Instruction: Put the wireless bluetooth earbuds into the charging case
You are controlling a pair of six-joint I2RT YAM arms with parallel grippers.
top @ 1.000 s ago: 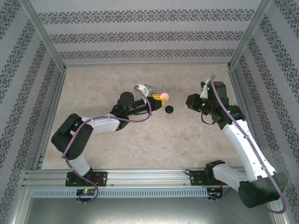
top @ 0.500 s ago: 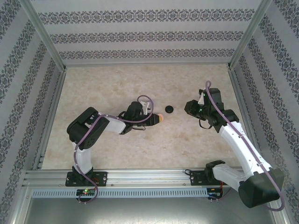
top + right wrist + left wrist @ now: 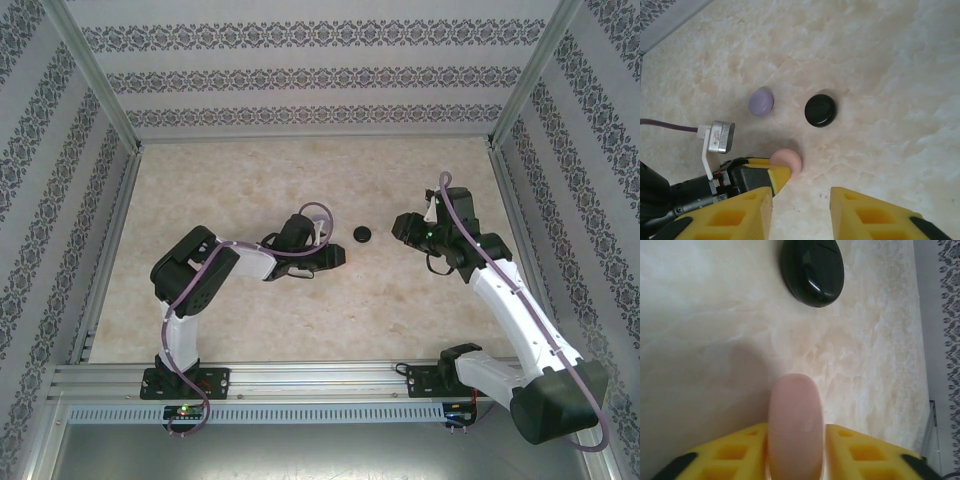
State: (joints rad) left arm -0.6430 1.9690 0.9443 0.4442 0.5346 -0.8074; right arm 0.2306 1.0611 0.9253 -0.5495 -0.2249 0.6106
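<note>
**Desk:** What's the table carrying?
**Me:** Pale marbled top. I've got a black case lying flat near the middle, and a purple case near it, not touching.
**Desk:** Anything else?
**Me:** A pink case close to both. I can't tell if it's resting on the surface.

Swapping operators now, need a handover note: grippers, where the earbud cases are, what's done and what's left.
The left gripper has the pink case between its fingers, low over the table; gripped or let go, cannot tell.
The right gripper is open and empty, facing the cases.
The black case and purple case lie apart on the table; both look shut.
Done: nothing confirmed; whether earbuds sit inside any case cannot be told.
To do, probably: set the pink case down, open the cases, seat the earbuds.
</note>
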